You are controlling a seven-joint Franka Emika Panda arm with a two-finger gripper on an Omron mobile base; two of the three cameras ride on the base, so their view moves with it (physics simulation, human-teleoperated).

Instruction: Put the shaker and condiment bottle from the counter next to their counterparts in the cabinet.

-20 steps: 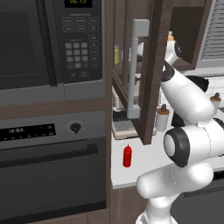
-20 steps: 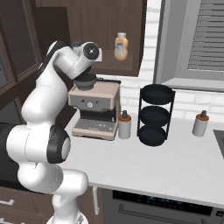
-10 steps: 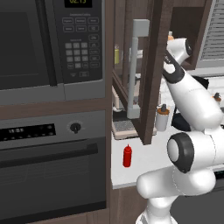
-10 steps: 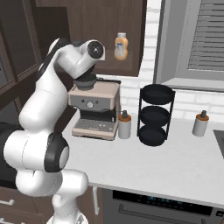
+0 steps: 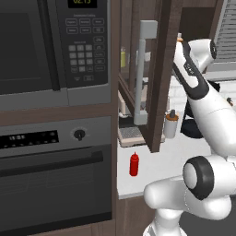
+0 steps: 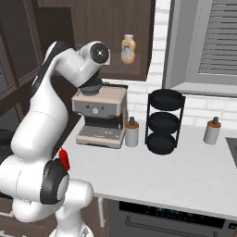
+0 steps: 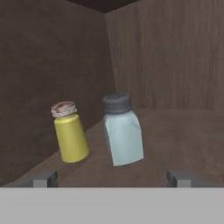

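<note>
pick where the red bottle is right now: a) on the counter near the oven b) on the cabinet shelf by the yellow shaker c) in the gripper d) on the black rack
a: the red bottle stands on the white counter beside the oven, away from the open gripper.

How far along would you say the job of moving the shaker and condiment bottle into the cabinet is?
Roughly half. Done: the shaker stands on the cabinet shelf beside a yellow shaker. In hand: nothing; the claw is open, clear of it. Left: the condiment bottle stands on the counter.
</note>
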